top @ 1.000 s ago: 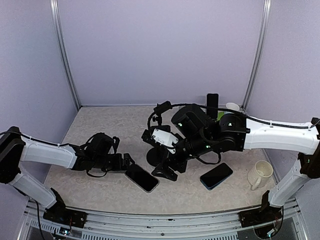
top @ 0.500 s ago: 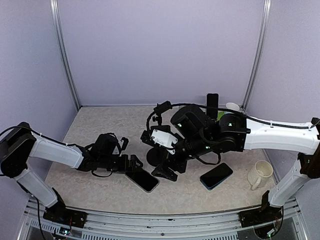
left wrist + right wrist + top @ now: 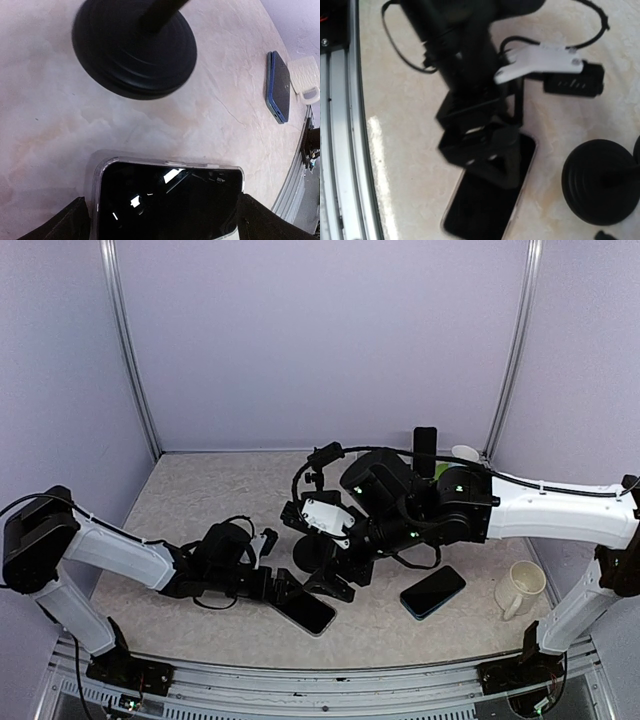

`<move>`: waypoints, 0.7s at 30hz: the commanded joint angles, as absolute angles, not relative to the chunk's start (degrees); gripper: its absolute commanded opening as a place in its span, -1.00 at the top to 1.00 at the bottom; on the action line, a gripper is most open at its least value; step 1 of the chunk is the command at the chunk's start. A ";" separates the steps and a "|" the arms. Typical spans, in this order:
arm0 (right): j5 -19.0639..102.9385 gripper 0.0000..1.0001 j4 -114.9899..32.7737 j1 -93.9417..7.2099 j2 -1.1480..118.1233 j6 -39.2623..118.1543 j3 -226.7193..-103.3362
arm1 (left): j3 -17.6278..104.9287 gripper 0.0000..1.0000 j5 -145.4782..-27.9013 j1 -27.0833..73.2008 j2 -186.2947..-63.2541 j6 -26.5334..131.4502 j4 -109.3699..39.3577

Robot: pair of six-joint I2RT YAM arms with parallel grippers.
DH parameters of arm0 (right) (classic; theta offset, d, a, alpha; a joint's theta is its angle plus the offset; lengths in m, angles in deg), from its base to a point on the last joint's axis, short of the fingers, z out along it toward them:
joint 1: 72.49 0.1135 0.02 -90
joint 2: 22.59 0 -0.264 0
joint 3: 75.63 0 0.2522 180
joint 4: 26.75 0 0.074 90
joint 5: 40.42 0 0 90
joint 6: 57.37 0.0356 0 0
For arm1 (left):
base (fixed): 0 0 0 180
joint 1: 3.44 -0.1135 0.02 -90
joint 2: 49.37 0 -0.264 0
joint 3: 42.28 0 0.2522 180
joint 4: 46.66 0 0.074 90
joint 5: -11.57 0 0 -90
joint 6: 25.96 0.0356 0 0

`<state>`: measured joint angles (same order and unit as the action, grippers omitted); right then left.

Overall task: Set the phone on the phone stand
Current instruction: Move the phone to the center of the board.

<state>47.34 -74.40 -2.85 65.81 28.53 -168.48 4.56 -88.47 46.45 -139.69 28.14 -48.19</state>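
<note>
Top view: phone, in a clear case, lies flat on the table at 6 o'clock of the phone stand, screen up and just beside its round base. We find the left gripper closed, its fingers gripping both sides of the phone's near end. The right gripper is released and empty, low beside the stand. A blue phone lies at 4 o'clock of the stand.
</note>
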 commanded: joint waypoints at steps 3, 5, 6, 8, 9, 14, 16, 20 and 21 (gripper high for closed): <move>48.35 -1.00 -76.80 -2.18 67.72 28.24 -170.98 | 2.35 -0.98 -88.55 51.73 -137.55 23.61 -49.00; 48.34 -1.00 -77.23 -2.20 68.09 28.32 -171.31 | 2.19 -0.98 -88.54 52.76 -136.70 22.83 -49.48; 48.35 -1.00 -77.58 -2.21 68.37 28.32 -171.64 | 2.08 -0.98 -88.66 53.30 -136.24 22.46 -49.85; 48.46 -1.00 -78.86 -2.18 68.95 28.47 -172.29 | 1.90 -0.98 -88.65 54.20 -135.42 21.94 -50.34; 48.66 -1.00 -79.46 -2.18 69.25 28.56 -172.66 | 1.69 -0.97 -88.25 54.43 -134.93 21.82 -50.17; 49.45 -1.00 -83.08 -2.18 71.13 28.83 -174.67 | 0.47 -0.97 -79.92 52.88 -128.68 21.61 -44.19; 49.61 -1.00 -84.64 -2.01 72.24 29.02 -175.62 | -1.05 -0.98 -77.63 50.86 -123.25 20.92 -42.36; 49.66 -1.00 -88.46 -1.66 75.51 29.28 -178.12 | -4.57 -0.97 -73.08 46.22 -111.95 19.03 -37.87; 49.73 -1.00 -89.34 -1.59 76.99 29.55 -179.27 | -5.41 -0.97 -71.60 44.72 -108.93 18.50 -36.74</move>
